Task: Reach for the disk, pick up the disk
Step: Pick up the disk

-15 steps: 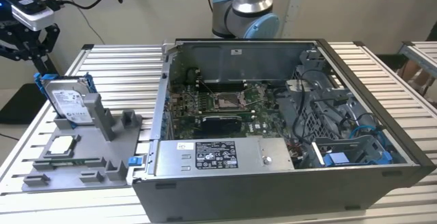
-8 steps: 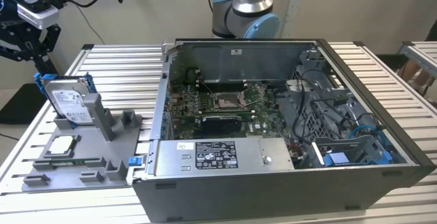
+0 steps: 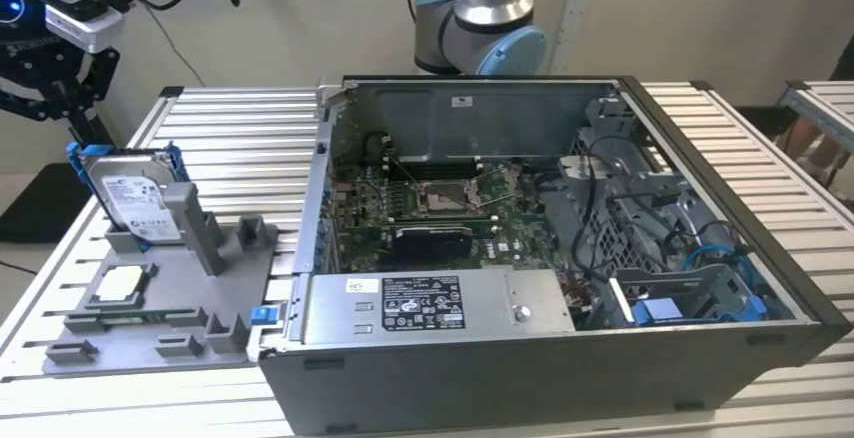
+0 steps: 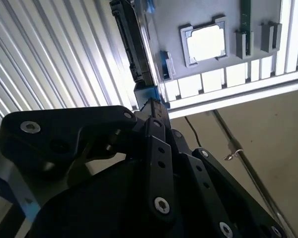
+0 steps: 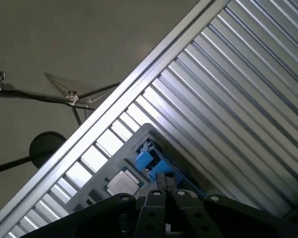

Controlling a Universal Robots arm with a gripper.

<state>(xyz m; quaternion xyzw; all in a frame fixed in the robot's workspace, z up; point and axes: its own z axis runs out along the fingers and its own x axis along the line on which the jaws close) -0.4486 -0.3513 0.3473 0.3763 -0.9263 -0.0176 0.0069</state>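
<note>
In the exterior view, we find the disk (image 3: pixel 134 193) standing on edge in a slot of the grey holder (image 3: pixel 160 343). It sits toward the exterior view's left on the slatted tabletop (image 3: pixel 227 108), beside the open computer case (image 3: pixel 561 258). The claw (image 3: pixel 56 83) hangs above and behind the disk, its fingertips right at the blue bracket. In the second wrist view, we see the disk edge-on ahead of the claw's black linkages, with its blue bracket (image 4: pixel 150 94) nearest the tips and the square chip (image 4: pixel 206 42) seated farther along the holder. In the first wrist view, the fingertips (image 5: pixel 158 184) appear drawn together with nothing between them, though the angle is steep; the blue bracket lies just beyond them. We judge the disk to be rigid, dense for its bulk, smooth on its metal faces and sensitive to shock. The hold is best taken across the two broad faces at the exposed upper edge, where the holder leaves them free, with the disk kept upright in the slot.
</note>
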